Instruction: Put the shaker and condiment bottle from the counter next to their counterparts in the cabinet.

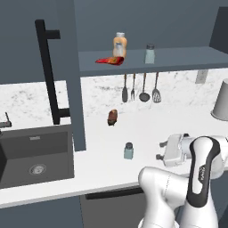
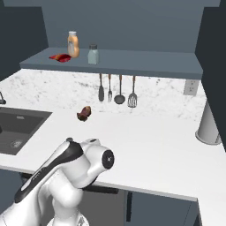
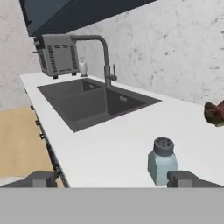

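The shaker (image 1: 128, 151) (image 3: 162, 160) stands upright on the white counter (image 1: 102, 142), near its front edge and right of the sink. My gripper (image 1: 160, 150) (image 3: 113, 179) hovers just right of it, open, fingers wide apart and holding nothing. In the hand view the shaker sits a little ahead of one fingertip (image 3: 186, 178). The red condiment bottle (image 1: 109, 61) (image 2: 60, 57) lies on the cabinet shelf (image 1: 178, 60) beside the orange white-capped bottle (image 1: 119, 45) (image 2: 73, 44). The second shaker (image 1: 150, 54) (image 2: 93, 54) stands further right on that shelf.
The open cabinet door (image 1: 71, 75) with its black bar handle (image 1: 48, 71) hangs over the counter left of the shaker. A brown lump (image 1: 112, 117) (image 2: 84, 113) lies behind. The sink (image 1: 35, 156), hanging utensils (image 1: 142, 89), a grey canister (image 1: 221, 101) and a toaster (image 3: 59, 54) are nearby.
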